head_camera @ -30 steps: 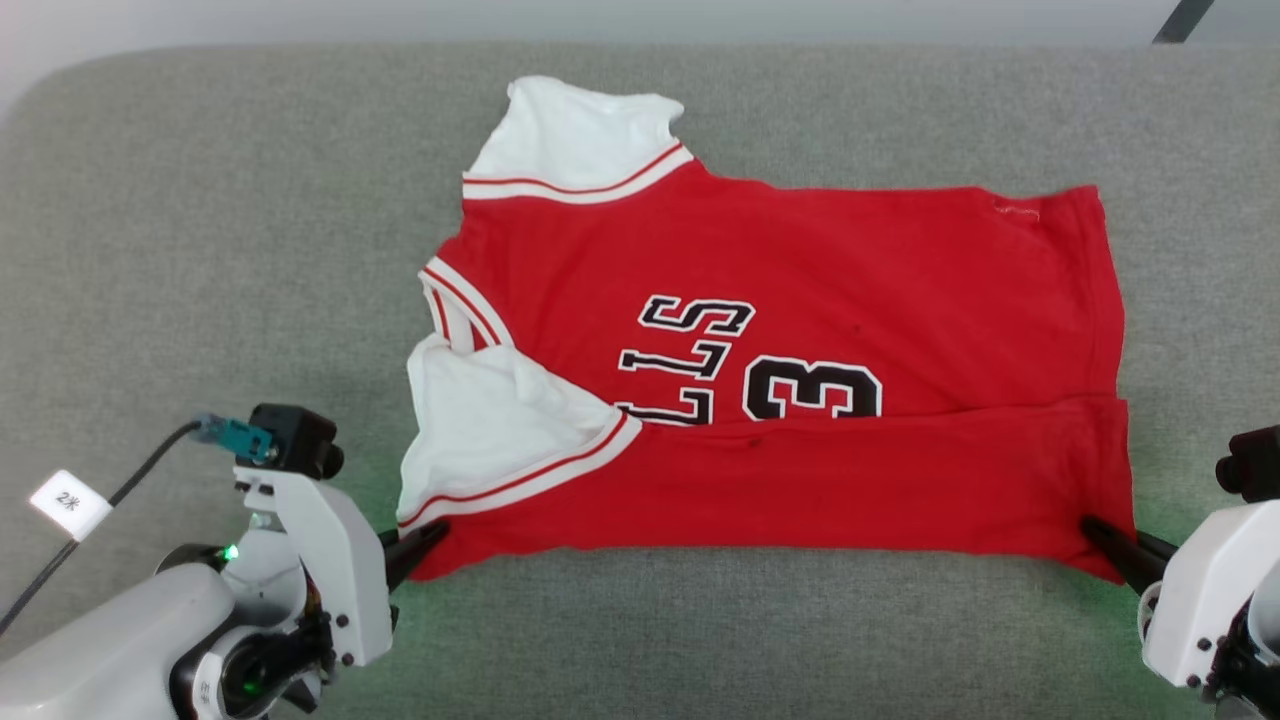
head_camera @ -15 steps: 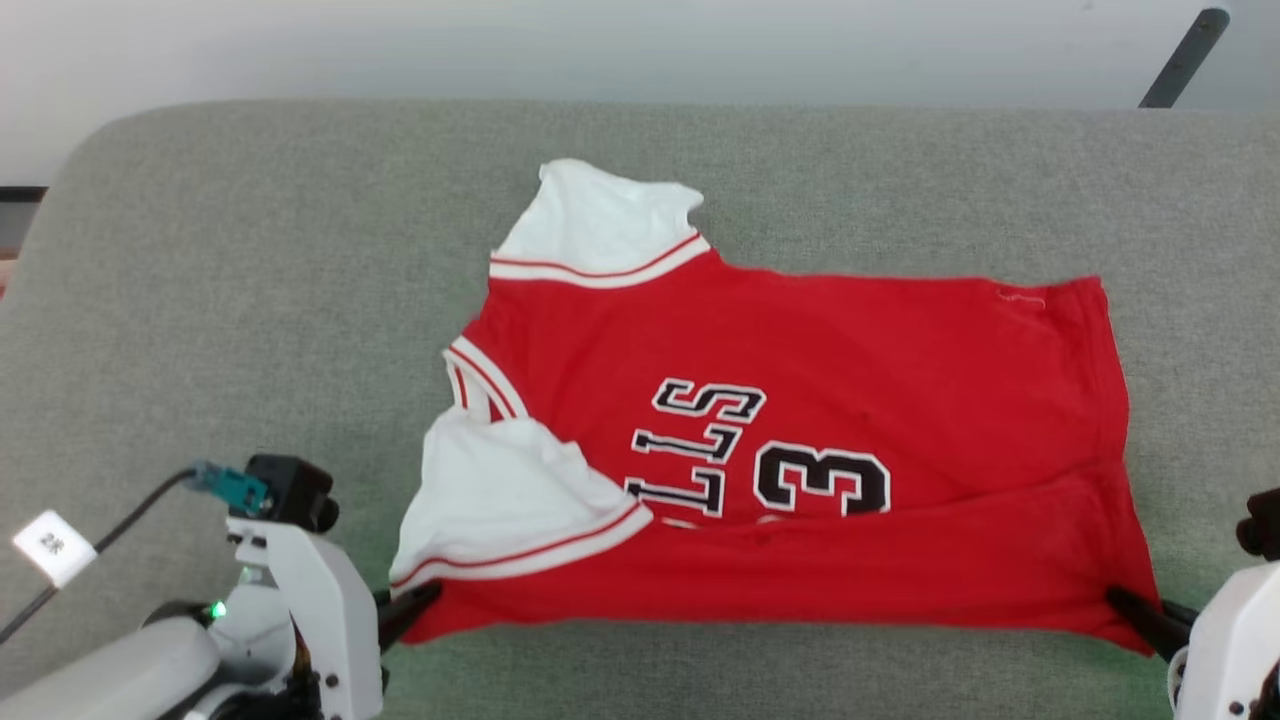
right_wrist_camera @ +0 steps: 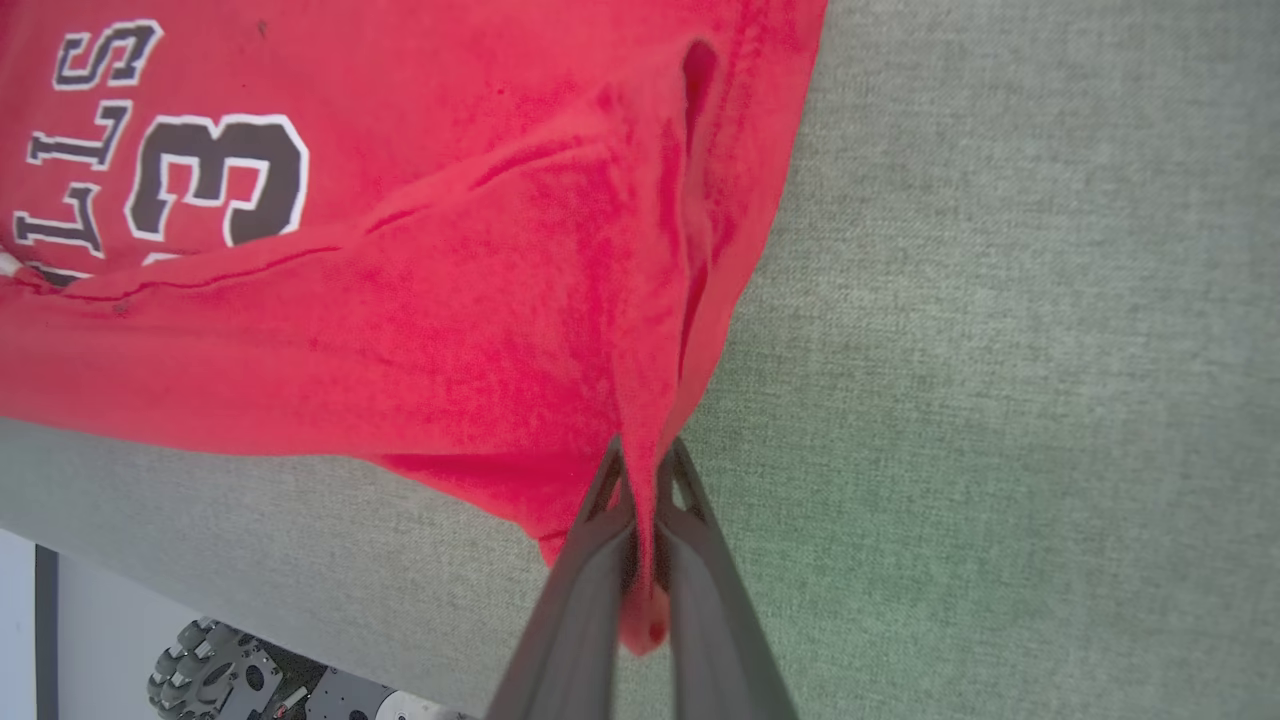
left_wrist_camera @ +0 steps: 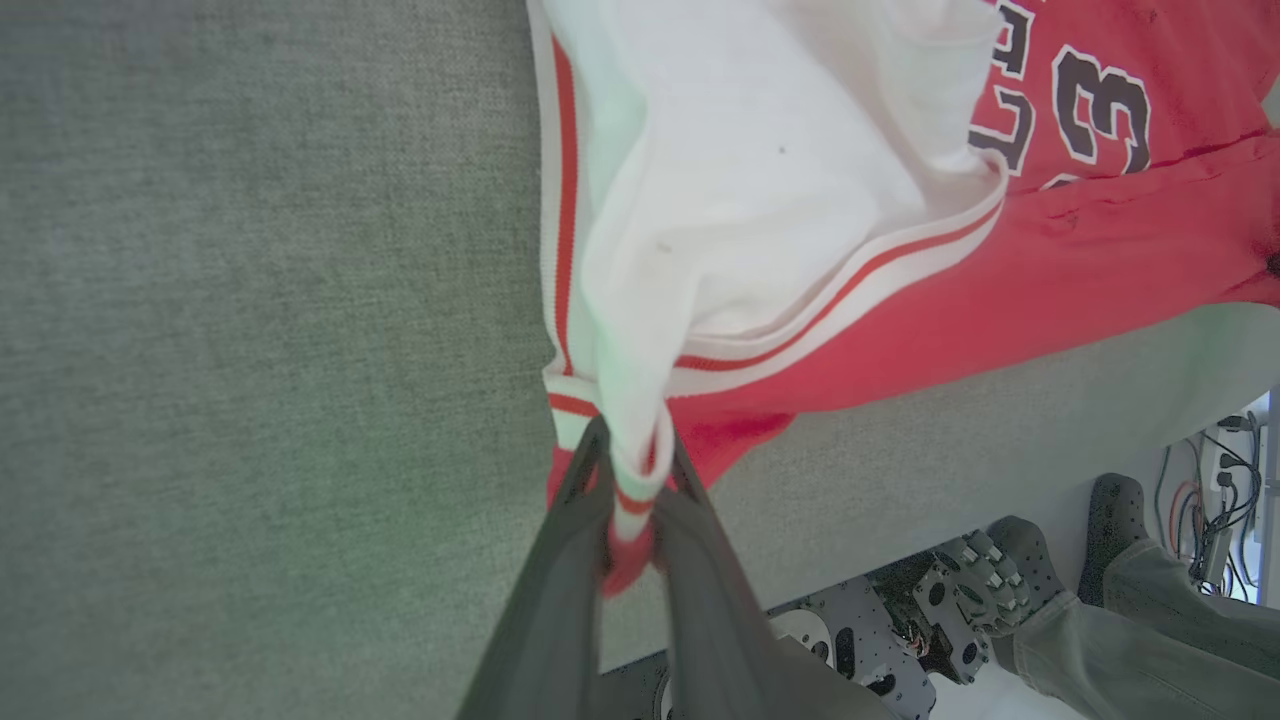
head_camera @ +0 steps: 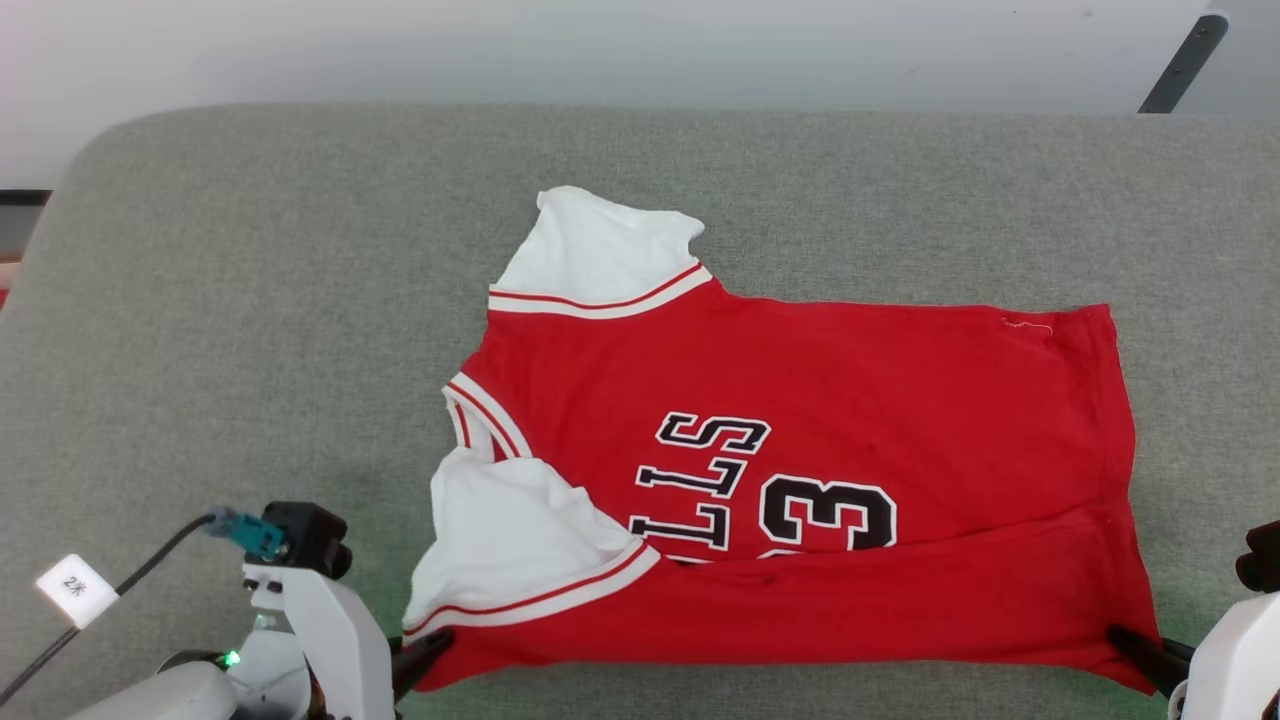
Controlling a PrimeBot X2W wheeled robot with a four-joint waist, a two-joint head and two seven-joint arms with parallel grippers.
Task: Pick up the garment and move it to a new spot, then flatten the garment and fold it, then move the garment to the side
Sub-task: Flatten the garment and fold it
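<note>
Grey woven fabric covers the tabletop (head_camera: 250, 300), whose far corners are rounded. Beyond its far edge lies a pale, plain, evenly lit surface (head_camera: 600, 50), with a dark slanted bar (head_camera: 1185, 60) at the upper right. In the left wrist view, past the tabletop's edge, cables (left_wrist_camera: 1228, 455) hang near a person's trouser leg (left_wrist_camera: 1150, 620) and dark shoe (left_wrist_camera: 1110, 520).

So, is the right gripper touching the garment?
Touching. The right wrist view shows the right gripper clamped on a red corner of the garment.
</note>
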